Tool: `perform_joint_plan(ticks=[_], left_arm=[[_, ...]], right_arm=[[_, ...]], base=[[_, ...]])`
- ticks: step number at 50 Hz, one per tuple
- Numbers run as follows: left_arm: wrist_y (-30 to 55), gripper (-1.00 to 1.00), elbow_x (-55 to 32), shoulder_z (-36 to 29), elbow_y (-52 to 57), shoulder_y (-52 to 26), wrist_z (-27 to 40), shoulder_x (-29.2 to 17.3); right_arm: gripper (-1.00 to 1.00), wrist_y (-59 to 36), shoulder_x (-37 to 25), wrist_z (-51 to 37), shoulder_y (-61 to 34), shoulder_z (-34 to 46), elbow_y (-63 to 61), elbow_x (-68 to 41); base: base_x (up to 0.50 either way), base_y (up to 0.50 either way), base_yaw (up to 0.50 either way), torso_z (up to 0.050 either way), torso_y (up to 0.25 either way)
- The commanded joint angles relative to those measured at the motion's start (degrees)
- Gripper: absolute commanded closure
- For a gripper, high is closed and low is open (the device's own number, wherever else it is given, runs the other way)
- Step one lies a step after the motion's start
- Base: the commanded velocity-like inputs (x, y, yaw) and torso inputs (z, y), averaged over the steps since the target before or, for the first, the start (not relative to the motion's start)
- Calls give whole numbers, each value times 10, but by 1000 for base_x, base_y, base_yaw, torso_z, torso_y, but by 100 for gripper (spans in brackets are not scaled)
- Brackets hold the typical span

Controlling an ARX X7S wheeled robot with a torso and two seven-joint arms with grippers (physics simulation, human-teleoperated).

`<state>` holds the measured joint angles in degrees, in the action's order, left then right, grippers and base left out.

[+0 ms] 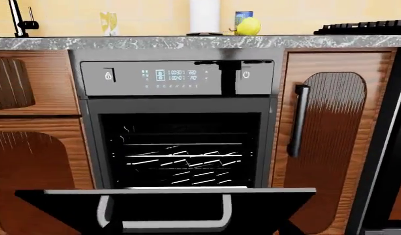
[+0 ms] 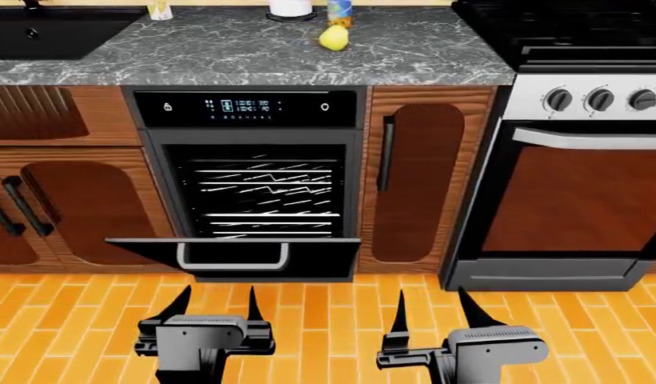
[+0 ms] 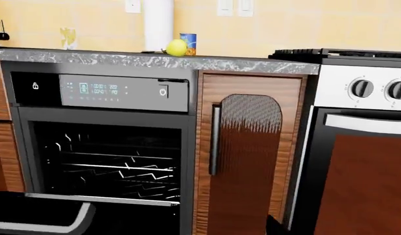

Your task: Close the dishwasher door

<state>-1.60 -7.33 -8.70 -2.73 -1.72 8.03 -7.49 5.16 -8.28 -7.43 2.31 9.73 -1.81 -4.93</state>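
My head view alone shows both my left gripper and right gripper, jaws apart, near the dropped-open dishwasher door

Head high, looking down; wrists low, facing dishwasher door.
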Motion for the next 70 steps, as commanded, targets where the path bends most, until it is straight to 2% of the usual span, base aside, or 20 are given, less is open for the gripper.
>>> perform_joint_plan(ticks=[1, 22, 26, 70], left_arm=[[-3, -100, -3, -6, 0, 0, 5, -4], [-16, -100, -6, -16, -1, 0, 13, -11], [-10, -100, -12, -16, -2, -1, 14, -11], [-12, -100, -22, -38, -3, -4, 23, -24]], right_arm=[[-100, 1, -5, -4, 1, 5, -1, -4], [-100, 14, -12, -13, 1, 15, 4, -4], [-100, 20, -13, -15, 3, 16, 2, -5], [-100, 14, -29, -23, 9, 27, -17, -26]], base=[[0, 500, 0, 0, 0], [0, 500, 0, 0, 0], [0, 23, 0, -14, 0], [0, 0, 0, -50, 3]])
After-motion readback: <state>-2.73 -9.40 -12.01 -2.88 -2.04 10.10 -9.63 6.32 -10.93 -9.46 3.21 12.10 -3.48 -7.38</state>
